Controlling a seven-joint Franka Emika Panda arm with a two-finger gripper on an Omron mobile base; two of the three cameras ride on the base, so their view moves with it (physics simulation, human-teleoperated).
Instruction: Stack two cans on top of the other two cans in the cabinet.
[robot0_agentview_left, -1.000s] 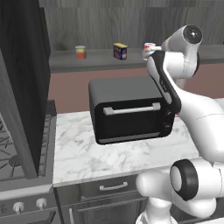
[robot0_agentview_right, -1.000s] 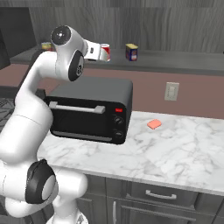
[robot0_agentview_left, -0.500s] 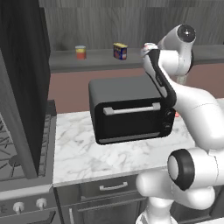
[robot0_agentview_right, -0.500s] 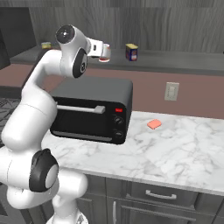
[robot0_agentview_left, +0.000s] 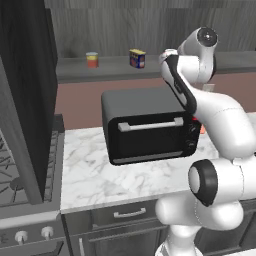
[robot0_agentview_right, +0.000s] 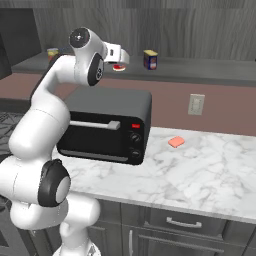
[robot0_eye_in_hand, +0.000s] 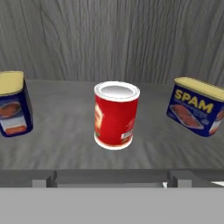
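1. Standing upright on the grey shelf ledge of the cabinet (robot0_eye_in_hand: 65, 127), the red can (robot0_eye_in_hand: 116, 114) with its whitish top rim sits at the centre of the hand view, in front of the vertically wood-grained back panel.
2. A dark-blue can with a yellow top (robot0_eye_in_hand: 13, 105) stands to the red can's left in that view, well apart from it.
3. Another dark-blue, yellow-topped can (robot0_eye_in_hand: 197, 106), labelled SPAM, stands to the red can's right, also apart and turned at an angle.
4. From the left base view, a short orange-red can with a yellow band (robot0_agentview_left: 92, 59) stands on the ledge, with a blue can just to its right and apart from it.
5. All the cans rest directly on the ledge; none is stacked on another.
6. The gripper (robot0_agentview_right: 119, 57) is raised to the cabinet's height, above the black oven box (robot0_agentview_right: 107, 125), pointing at the red can without touching it.
7. Its jaws stand wide apart and hold nothing.
8. The oven box sits on the marble counter (robot0_agentview_right: 210, 170), where a small orange-pink block (robot0_agentview_right: 176, 142) lies to its right.
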